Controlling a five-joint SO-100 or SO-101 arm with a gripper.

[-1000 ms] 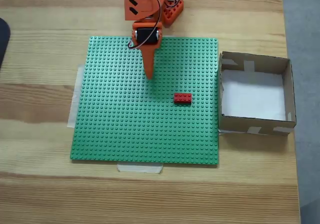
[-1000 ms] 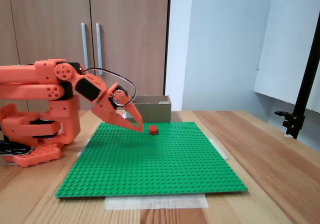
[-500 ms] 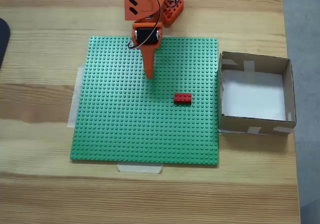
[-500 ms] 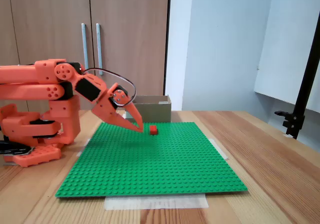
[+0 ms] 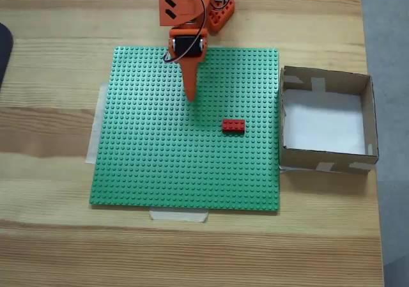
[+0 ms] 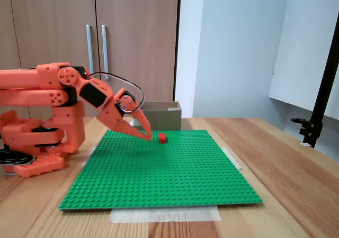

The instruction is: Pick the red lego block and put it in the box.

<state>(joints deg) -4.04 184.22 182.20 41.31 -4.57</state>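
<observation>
- On the green baseplate (image 5: 185, 140), your red lego block (image 5: 233, 126) and closed gripper (image 5: 190, 97) sit unchanged from before.
- Your box (image 6: 161, 114) is partly hidden behind the arm.

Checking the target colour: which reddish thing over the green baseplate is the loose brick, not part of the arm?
The red lego block, a small studded brick lying flat on the baseplate, apart from the orange gripper.

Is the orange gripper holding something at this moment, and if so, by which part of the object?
Nothing is held. The orange gripper hangs over the green baseplate with jaws together, apart from the small red lego block, which lies on the baseplate.
</observation>
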